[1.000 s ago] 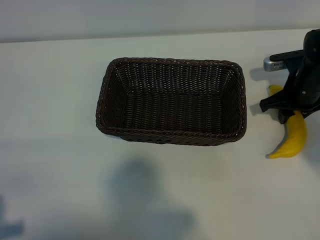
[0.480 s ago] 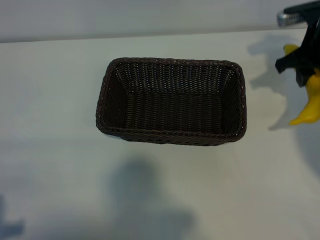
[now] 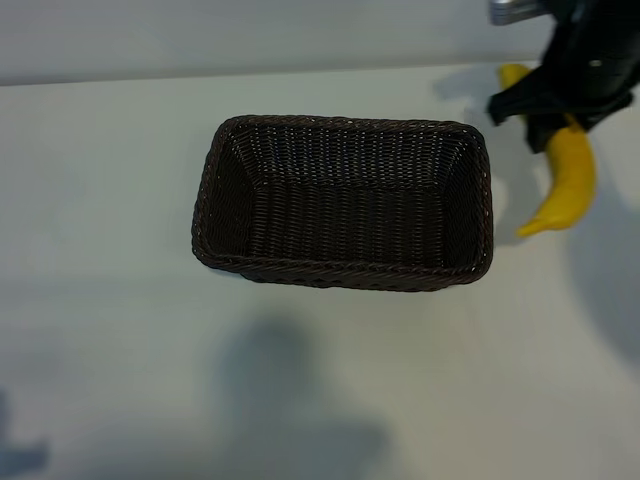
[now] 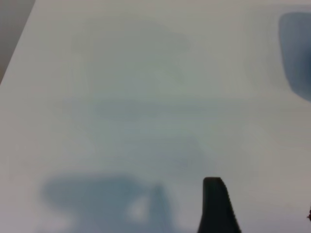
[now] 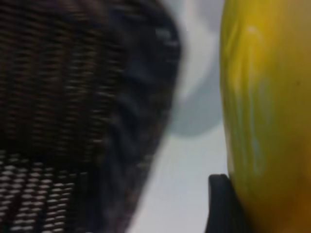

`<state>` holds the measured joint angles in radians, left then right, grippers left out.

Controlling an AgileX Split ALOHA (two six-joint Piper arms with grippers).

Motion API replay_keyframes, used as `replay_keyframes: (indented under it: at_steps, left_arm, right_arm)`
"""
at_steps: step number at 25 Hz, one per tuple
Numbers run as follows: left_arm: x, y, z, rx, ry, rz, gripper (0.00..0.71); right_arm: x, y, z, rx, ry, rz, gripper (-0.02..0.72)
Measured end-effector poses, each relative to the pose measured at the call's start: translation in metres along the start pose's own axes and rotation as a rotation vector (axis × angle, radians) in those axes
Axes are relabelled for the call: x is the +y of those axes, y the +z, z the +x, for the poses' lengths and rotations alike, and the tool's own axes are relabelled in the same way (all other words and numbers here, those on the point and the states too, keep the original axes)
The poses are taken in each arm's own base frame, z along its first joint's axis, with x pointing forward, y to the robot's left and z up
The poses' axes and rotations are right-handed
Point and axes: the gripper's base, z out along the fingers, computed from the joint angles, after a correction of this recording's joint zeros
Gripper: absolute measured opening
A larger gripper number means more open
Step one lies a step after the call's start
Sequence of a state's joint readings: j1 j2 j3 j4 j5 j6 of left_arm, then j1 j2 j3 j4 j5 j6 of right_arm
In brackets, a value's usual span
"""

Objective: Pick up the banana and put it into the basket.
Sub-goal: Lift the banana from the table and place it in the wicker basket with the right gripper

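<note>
Right pincer [image 3: 560,120], clamped on banana [image 3: 568,180], rose off surface [image 3: 120,300] and swung toward basket [image 3: 205,200], now at its 2 o'clock; carry underway. Left pincer [image 4: 216,204] parked, apparently wide.

Exterior camera looks steeply down on the surface [image 3: 120,350], basket [image 3: 345,205] central. Left wrist camera faces bare surface only. Right wrist camera sits very close to the banana [image 5: 265,111]; shares basket rim and banana with exterior.

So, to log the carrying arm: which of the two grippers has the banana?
The right gripper, raised beside the basket, grips the banana; the left gripper holds nothing.
</note>
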<state>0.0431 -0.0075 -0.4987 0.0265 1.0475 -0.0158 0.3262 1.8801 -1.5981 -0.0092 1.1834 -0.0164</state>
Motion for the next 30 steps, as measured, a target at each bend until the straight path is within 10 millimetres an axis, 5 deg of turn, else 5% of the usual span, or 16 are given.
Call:
replay_keyframes:
  at_steps: [11, 23, 30]
  left_arm:
    - [0.0, 0.0, 0.0, 0.0, 0.0, 0.0, 0.482]
    - [0.0, 0.0, 0.0, 0.0, 0.001, 0.0, 0.482]
    - [0.0, 0.0, 0.0, 0.0, 0.001, 0.0, 0.482]
  right_arm:
    - [0.094, -0.014, -0.002, -0.088, -0.281, -0.059, 0.423]
    - [0.139, -0.019, -0.006, -0.295, -1.23, 0.021, 0.423]
    - [0.147, -0.002, -0.011, -0.307, -1.324, 0.033, 0.423]
